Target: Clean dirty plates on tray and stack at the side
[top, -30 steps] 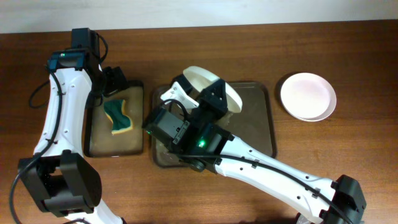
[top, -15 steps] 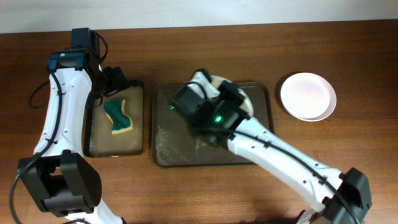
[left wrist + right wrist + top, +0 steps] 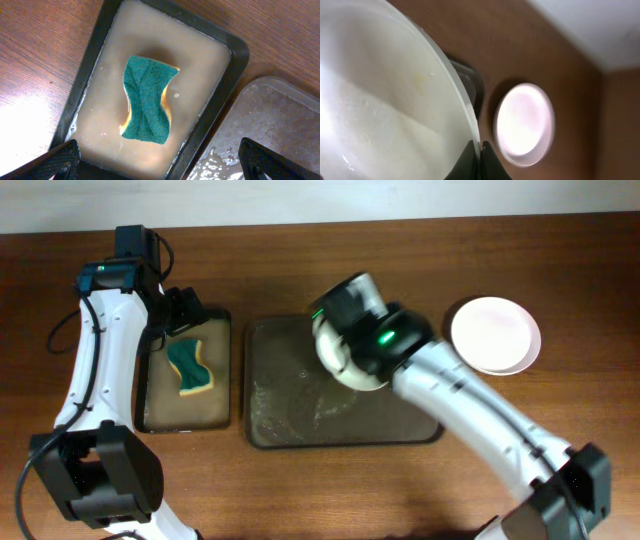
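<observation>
1 white plate (image 3: 380,100) pinched in my right tool (image 3: 479,151), stacking step: next lower it onto side plate (image 3: 495,335); left tool (image 3: 160,161) agape.

White arm links (image 3: 470,415), black joints (image 3: 115,470), black cables (image 3: 57,332), green lights (image 3: 383,337).

Left gripper (image 3: 160,156) hangs with jaws wide apart, while right gripper (image 3: 479,158) is pinched tight

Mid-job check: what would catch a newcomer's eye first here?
The right gripper pinches a white plate by its rim over the wet tray, right side. A green sponge soaks in cloudy liquid in the small black tray at left; another plate lies on the table, far right.
</observation>
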Robot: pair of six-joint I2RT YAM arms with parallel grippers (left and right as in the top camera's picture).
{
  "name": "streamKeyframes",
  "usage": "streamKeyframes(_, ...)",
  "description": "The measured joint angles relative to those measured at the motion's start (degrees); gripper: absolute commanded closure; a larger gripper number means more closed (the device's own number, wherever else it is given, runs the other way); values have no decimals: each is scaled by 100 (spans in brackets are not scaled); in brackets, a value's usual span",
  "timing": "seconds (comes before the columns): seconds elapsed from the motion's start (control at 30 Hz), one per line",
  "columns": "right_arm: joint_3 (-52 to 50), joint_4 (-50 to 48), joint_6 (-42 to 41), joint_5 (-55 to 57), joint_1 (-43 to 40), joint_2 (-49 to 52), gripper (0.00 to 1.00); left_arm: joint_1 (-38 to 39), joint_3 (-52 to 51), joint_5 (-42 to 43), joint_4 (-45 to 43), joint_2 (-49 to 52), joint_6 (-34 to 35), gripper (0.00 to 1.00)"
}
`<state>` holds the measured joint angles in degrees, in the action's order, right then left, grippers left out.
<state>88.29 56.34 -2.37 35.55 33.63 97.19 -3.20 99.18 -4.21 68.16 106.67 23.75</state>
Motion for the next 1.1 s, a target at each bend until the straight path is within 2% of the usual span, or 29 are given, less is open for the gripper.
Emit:
streamKeyframes(0.3, -4, -70, -212, -3456, -4387, 160, 96, 0, 0, -2, 0, 0, 0, 1)
streamKeyframes(0.47, -13, -334, -542, -4063, -5390, 603, 96, 0, 0, 0, 0, 0, 0, 1)
streamKeyframes(0.57, -37, -422, -645, -4151, -5652, 894, 96, 0, 0, -2, 0, 0, 0, 0)
streamKeyframes(0.73, -39, -577, -861, -4100, -5646, 1255, 96, 0, 0, 0, 0, 0, 0, 1)
streamKeyframes(1.0, -39, -568, -1209, -3635, -5672, 1377, 96, 0, 0, 0, 0, 0, 0, 0)
streamKeyframes(1.03, -39, -544, -1241, -3598, -5713, 1377, 90, 0, 0, 0, 0, 0, 0, 1)
streamKeyframes(1.1, -39, -535, -1272, -3578, -5757, 1377, 63, 0, 0, -2, 0, 0, 0, 1)
